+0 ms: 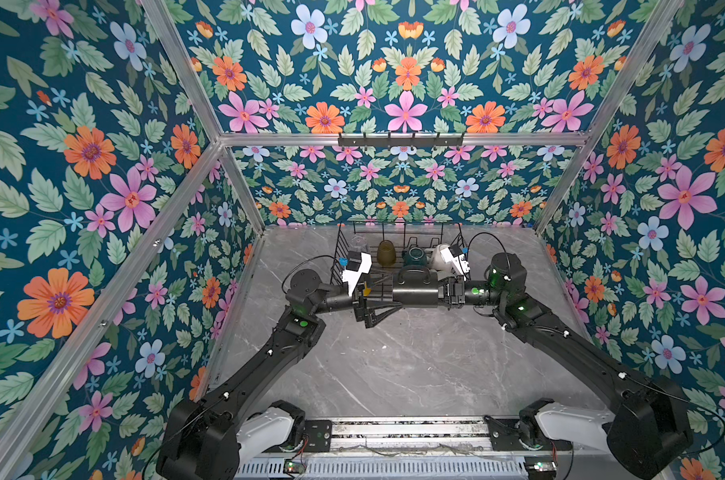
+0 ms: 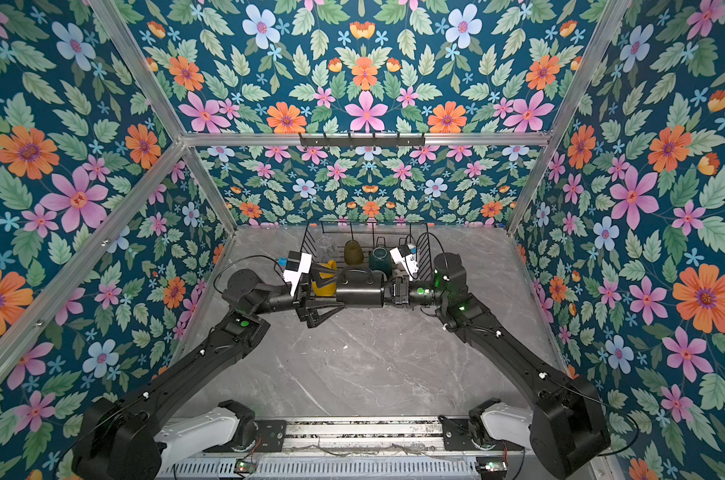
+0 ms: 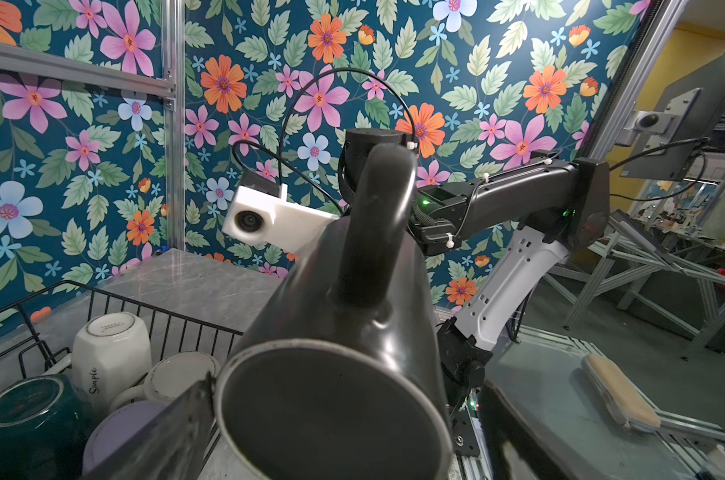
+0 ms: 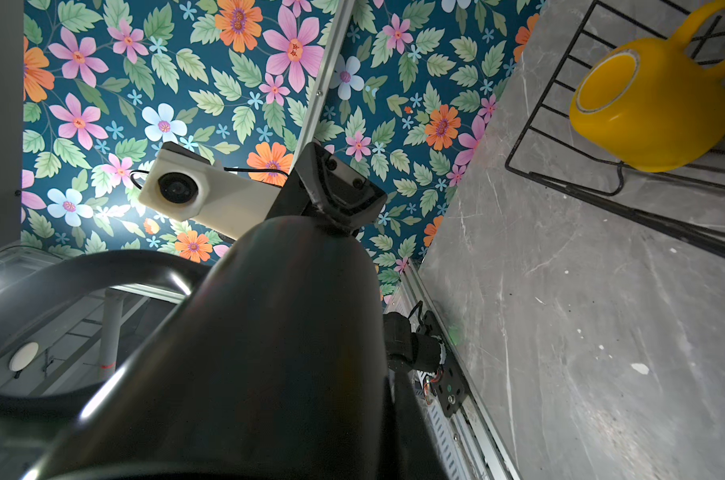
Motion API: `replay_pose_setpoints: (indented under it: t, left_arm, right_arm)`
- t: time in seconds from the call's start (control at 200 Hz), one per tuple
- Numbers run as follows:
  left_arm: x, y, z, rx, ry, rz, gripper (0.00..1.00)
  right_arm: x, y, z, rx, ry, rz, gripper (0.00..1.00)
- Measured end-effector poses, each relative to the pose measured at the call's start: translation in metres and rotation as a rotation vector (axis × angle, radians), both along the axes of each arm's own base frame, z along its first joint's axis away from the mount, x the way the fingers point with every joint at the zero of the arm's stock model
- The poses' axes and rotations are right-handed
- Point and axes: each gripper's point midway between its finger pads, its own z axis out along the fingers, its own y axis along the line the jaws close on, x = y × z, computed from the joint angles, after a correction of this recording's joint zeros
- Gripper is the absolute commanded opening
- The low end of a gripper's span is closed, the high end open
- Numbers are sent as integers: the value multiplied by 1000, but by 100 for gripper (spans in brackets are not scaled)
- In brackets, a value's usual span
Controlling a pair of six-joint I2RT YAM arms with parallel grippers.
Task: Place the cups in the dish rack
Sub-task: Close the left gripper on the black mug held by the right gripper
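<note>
- The black mug (image 1: 415, 293) hangs level at the dish rack's (image 1: 341, 257) near edge, long axis left to right, base toward the left arm, handle up.
- Right pincer (image 1: 448, 293) is clamped on its mouth end; left pincer (image 1: 394, 291) stands wide astride the base.
- In the rack: amber glass (image 1: 386, 253), yellow mug (image 4: 652, 104), lilac tumbler (image 3: 119, 428); dark-green mug (image 3: 24, 415) and tall cream mug (image 3: 111, 353) sit bottom up.

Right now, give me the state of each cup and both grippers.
black mug, on its side in the air, not yet racked.
right gripper, shut on the black mug.
left gripper, open around the mug's base.
cream mug, bottom up in the dish rack.
dark-green mug, bottom up, racked.
white mug, bottom up, racked.
yellow mug, racked.
amber glass, racked.
lilac tumbler, racked.
clear glass, racked.
</note>
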Motion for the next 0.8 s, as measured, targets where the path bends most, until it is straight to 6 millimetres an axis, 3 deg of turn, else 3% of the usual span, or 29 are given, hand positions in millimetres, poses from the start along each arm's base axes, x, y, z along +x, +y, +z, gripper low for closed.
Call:
replay_pose_setpoints:
  t: [0.8]
  left_arm:
    - [-2, -3, 1, -13, 9, -39, 100]
  right_arm:
    - [3, 46, 3, 25, -7, 103, 0]
